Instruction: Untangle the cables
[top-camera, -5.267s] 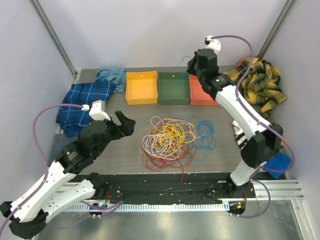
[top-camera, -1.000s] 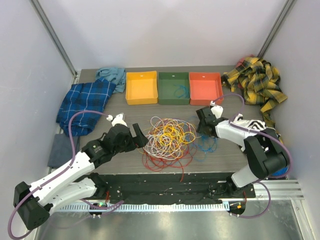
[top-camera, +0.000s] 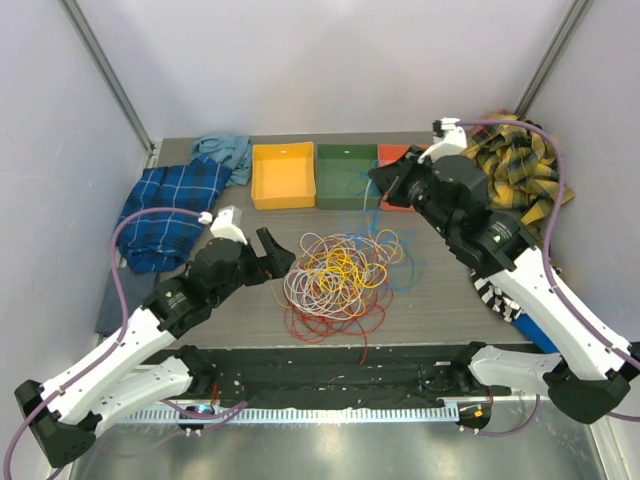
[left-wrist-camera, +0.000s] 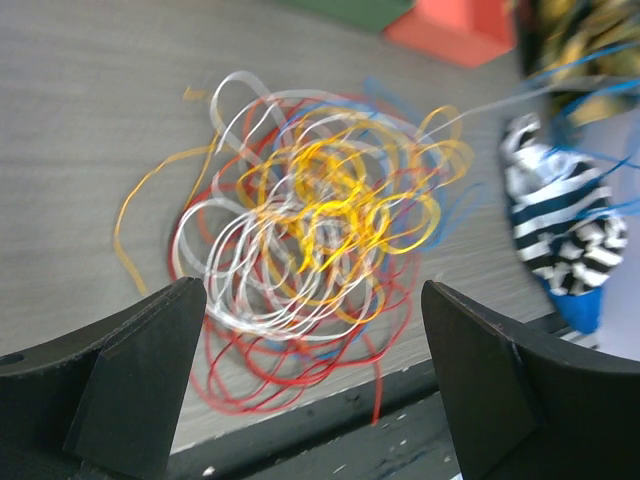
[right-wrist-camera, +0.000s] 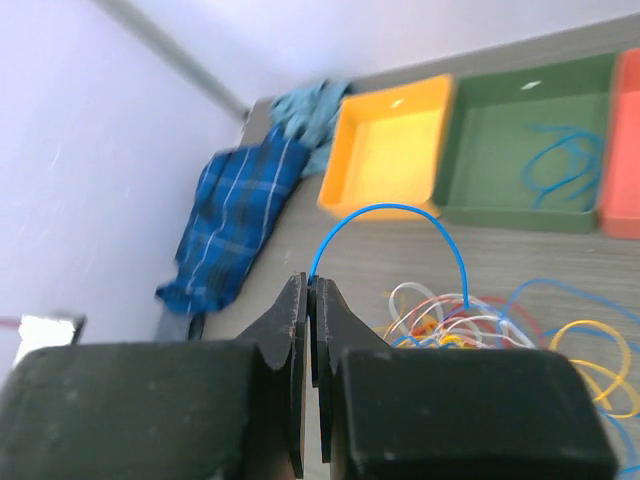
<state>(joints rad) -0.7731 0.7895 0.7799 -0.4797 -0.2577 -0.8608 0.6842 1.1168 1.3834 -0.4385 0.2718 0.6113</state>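
Observation:
The cables (top-camera: 335, 275) lie in a tangled pile of red, orange, yellow, white and blue loops mid-table; they also show in the left wrist view (left-wrist-camera: 320, 230). My right gripper (top-camera: 385, 187) hangs above the pile's far right side, in front of the bins. It (right-wrist-camera: 312, 285) is shut on a blue cable (right-wrist-camera: 390, 208) that arcs up from the jaws and runs down into the pile. My left gripper (top-camera: 275, 255) is open and empty, just left of the pile, with its fingers (left-wrist-camera: 130, 380) wide apart.
A yellow bin (top-camera: 283, 175), a green bin (top-camera: 347, 165) holding a blue cable (right-wrist-camera: 575, 165) and a red bin (top-camera: 400, 200) line the back. A blue plaid cloth (top-camera: 165, 205) lies left, a yellow plaid cloth (top-camera: 520, 160) right, a striped cloth (left-wrist-camera: 560, 220) near right.
My right gripper has risen from the table at the pile's right side and moved back toward the bins, pulling a blue cable up. My left gripper shifted slightly.

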